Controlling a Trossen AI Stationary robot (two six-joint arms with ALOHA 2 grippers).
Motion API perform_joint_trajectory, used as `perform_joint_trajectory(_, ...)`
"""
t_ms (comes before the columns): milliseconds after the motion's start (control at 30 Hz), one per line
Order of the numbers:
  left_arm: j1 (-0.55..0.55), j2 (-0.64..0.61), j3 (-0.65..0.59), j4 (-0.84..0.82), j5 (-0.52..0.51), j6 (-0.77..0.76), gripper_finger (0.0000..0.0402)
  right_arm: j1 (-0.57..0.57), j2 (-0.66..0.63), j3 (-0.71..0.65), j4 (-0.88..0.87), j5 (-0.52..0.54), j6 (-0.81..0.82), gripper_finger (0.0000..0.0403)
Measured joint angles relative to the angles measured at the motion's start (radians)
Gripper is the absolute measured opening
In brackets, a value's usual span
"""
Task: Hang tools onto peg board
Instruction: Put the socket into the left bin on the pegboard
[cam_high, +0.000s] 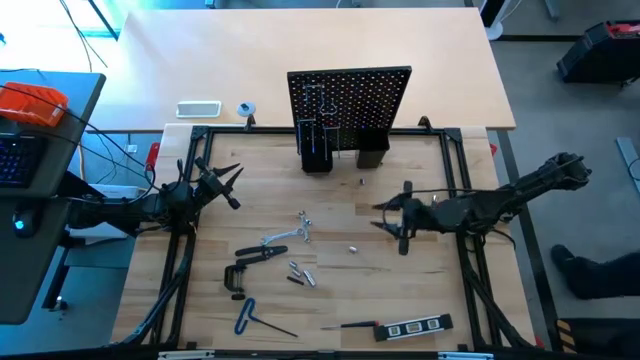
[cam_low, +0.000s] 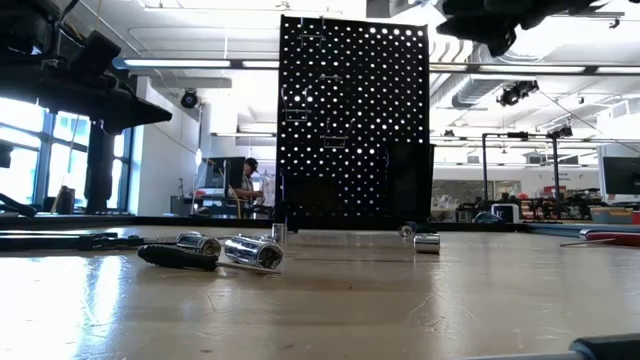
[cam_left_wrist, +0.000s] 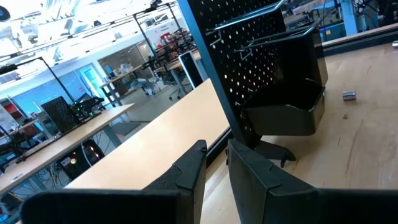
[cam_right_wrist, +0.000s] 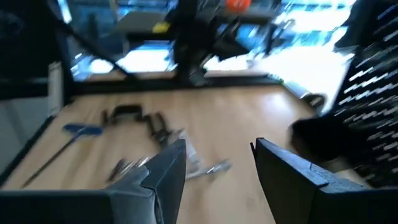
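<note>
Hovering above the table's right middle, the right tool stands half open and empty, facing the scattered tools. The left tool hangs near the left edge with only a narrow gap between its fingers, holding nothing. The peg board stands upright at the far edge, seemingly with a few items already hung. Pliers, C-clamp, hex key and level lie toward the near edge. Small bits sit close together, so a descending grab may nudge neighbours or pinch two at once.
</note>
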Motion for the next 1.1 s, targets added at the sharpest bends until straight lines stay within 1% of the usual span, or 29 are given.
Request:
perform_joint_trajectory(133,0.0,0.0,0.0,0.0,0.0,0.0,0.006,0.005,0.09,0.007,0.001,-0.081,0.083,0.0188)
perform_joint_trajectory(300,0.0,0.0,0.0,0.0,0.0,0.0,0.006,0.02,0.23,0.007,0.012,-0.111,0.161,0.0188)
perform_joint_trajectory(533,0.0,0.0,0.0,0.0,0.0,0.0,0.006,0.052,0.451,0.007,0.153,-0.167,0.226,0.0188)
perform_joint_trajectory(633,0.0,0.0,0.0,0.0,0.0,0.0,0.006,0.062,0.52,0.007,0.176,-0.161,0.236,0.0186)
perform_joint_trajectory(767,0.0,0.0,0.0,0.0,0.0,0.0,0.006,0.062,0.587,0.007,0.176,-0.141,0.265,0.0171)
perform_joint_trajectory(933,0.0,0.0,0.0,0.0,0.0,0.0,0.006,0.062,0.642,0.007,0.177,-0.104,0.269,0.0152)
perform_joint_trajectory(1100,0.0,0.0,0.0,0.0,0.0,0.0,0.006,0.054,0.68,0.007,0.177,-0.071,0.265,0.0147)
